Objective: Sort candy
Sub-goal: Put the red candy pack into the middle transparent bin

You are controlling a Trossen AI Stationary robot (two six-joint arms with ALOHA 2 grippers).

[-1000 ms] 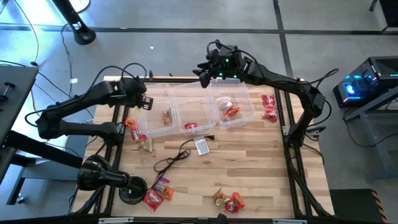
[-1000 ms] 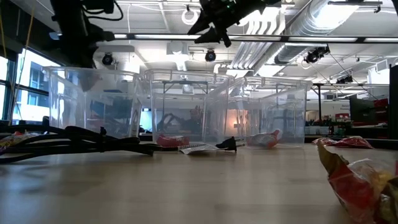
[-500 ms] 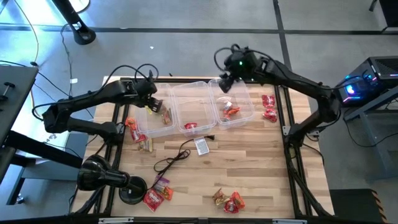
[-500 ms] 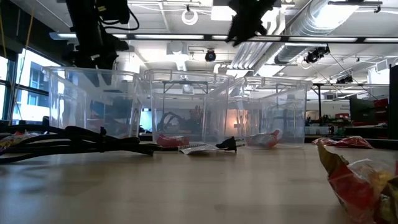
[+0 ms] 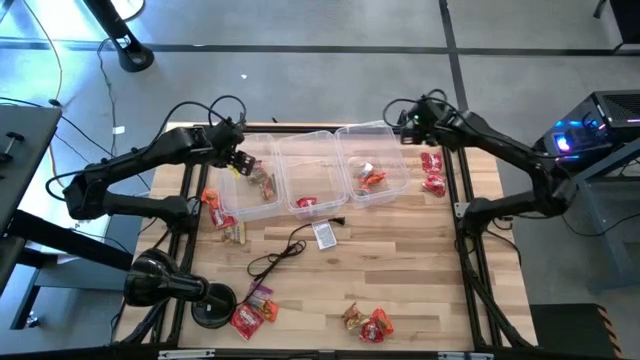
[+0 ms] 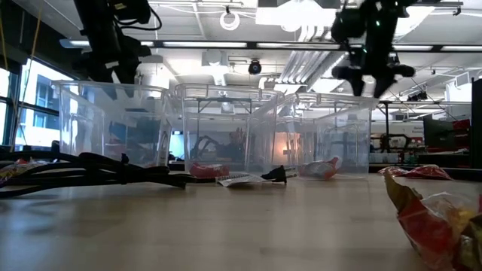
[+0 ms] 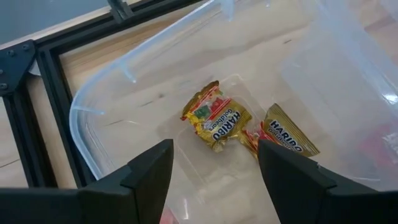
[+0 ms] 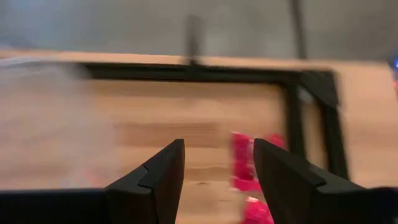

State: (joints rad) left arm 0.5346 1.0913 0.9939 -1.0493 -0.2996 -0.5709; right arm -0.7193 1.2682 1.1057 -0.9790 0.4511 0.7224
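My right gripper (image 5: 408, 126) hangs open and empty beside the small red crinkly wrapped candy (image 5: 433, 172) at the table's right edge — light, slippery foil, so I'd pinch mid-packet; my left gripper (image 7: 211, 186), also open, hovers over gold packets (image 7: 215, 117) in the clear plastic bin (image 7: 87, 118)

blurred: red candy (image 8: 247, 167) in right wrist view | cut off: gold packet (image 7: 283, 134) behind right finger in left wrist view
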